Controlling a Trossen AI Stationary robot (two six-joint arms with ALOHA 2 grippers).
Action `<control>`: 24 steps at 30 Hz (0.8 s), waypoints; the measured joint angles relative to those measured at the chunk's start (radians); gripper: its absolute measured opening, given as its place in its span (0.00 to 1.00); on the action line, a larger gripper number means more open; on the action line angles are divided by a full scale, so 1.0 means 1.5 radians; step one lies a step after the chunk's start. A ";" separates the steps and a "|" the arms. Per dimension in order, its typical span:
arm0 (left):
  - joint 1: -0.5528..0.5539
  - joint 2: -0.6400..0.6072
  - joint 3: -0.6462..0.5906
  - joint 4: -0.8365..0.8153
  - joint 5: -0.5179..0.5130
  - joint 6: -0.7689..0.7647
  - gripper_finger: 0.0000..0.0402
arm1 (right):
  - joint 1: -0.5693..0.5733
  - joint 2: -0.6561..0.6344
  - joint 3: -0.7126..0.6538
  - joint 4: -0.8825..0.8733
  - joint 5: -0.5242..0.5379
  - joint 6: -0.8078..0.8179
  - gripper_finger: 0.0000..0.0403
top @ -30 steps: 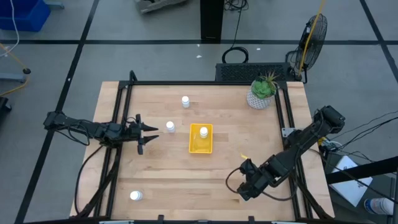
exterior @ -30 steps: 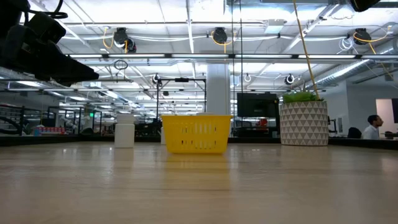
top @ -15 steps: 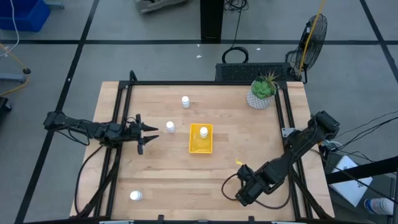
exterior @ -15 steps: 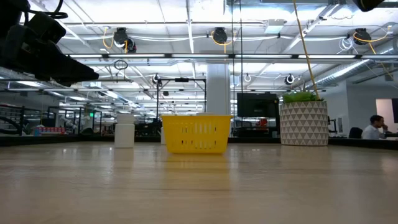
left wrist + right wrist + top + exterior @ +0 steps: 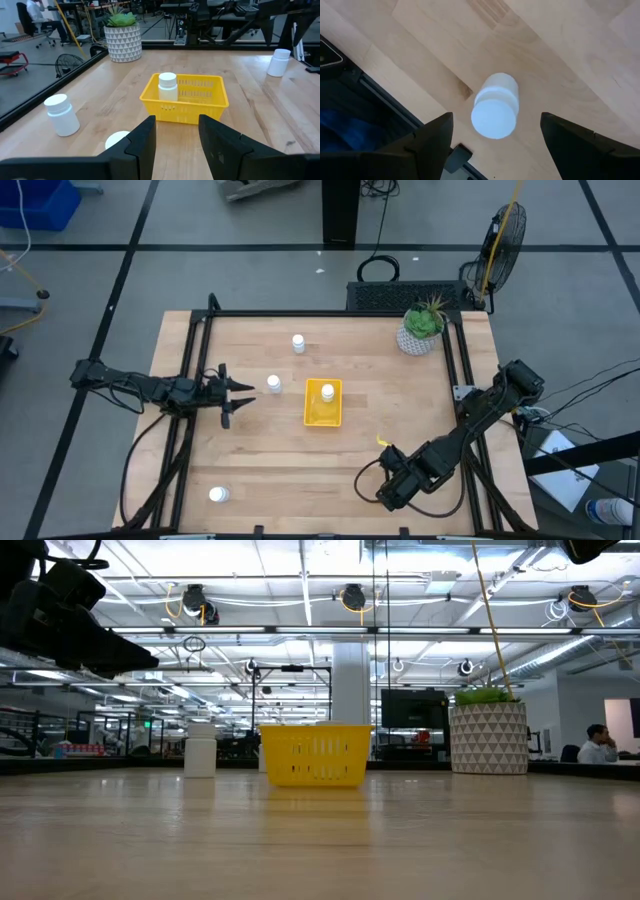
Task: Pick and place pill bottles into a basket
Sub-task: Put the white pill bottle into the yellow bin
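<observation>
Right gripper point(image 5: 385, 492) poised over a pill bottle point(image 5: 494, 105), seen by me from the remote station.

I noted its fingers point(image 5: 432, 137) spread wide and empty, one on each side of that upright bottle, well away from the basket point(image 5: 323, 402) toward the table's near right edge. One bottle point(image 5: 167, 87) stood inside the basket; others point(image 5: 274, 383) point(image 5: 298, 342) point(image 5: 218, 494) stood outside it. The left gripper point(image 5: 240, 393) waited left of the basket with fingers part open, holding nothing.

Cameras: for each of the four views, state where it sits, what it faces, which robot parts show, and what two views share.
High: overhead, facing down; both arms, table.
Low: tabletop level, facing basket; an arm, upper left.
Left wrist: faces basket; own part-open fingers.
Right wrist: faces down on a bottle; open fingers.
Shared: basket, plant pot.
</observation>
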 joint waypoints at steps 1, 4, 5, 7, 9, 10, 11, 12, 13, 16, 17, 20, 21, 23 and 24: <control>0.000 0.000 0.000 0.000 0.000 0.000 0.38 | 0.000 0.000 0.000 0.000 0.000 0.000 0.73; 0.000 0.000 0.000 0.000 0.000 0.000 0.38 | 0.000 0.000 0.000 -0.002 0.000 0.000 0.73; 0.000 0.000 0.000 0.000 0.000 0.000 0.38 | 0.000 0.000 0.000 -0.002 0.000 0.000 0.73; 0.000 0.000 0.000 0.000 0.000 0.000 0.38 | 0.000 0.000 0.000 -0.004 0.000 0.000 0.73; 0.000 0.000 0.000 0.000 0.001 0.000 0.38 | 0.001 0.000 0.000 -0.004 0.000 0.001 0.73; 0.000 0.000 0.000 0.000 0.001 0.000 0.38 | 0.002 0.000 0.000 -0.004 0.000 0.001 0.73; 0.000 0.000 0.000 0.000 0.001 0.000 0.38 | 0.002 0.000 0.000 -0.004 0.000 0.001 0.73; 0.000 0.000 0.000 0.000 0.001 0.000 0.38 | 0.003 0.000 0.000 -0.004 0.000 0.002 0.73; 0.000 0.000 0.000 0.000 0.001 0.000 0.38 | 0.003 0.000 0.000 -0.004 0.000 0.002 0.73; 0.000 0.000 0.000 0.000 0.001 0.000 0.38 | 0.003 0.000 0.000 -0.003 0.001 0.002 0.73; 0.000 0.000 0.000 0.000 0.001 -0.001 0.38 | 0.003 0.000 0.000 -0.003 0.001 0.004 0.73; 0.000 0.000 0.000 0.000 0.001 -0.001 0.38 | 0.003 0.004 0.000 -0.002 0.002 0.005 0.73; 0.000 0.000 0.000 0.000 0.001 -0.001 0.38 | 0.003 0.008 0.000 0.000 0.000 0.005 0.73; 0.000 0.000 0.000 0.000 0.001 -0.001 0.38 | 0.004 0.019 0.000 0.001 -0.004 0.002 0.73; 0.000 0.000 0.000 0.000 0.001 -0.001 0.38 | 0.004 0.025 -0.001 0.005 -0.010 -0.002 0.73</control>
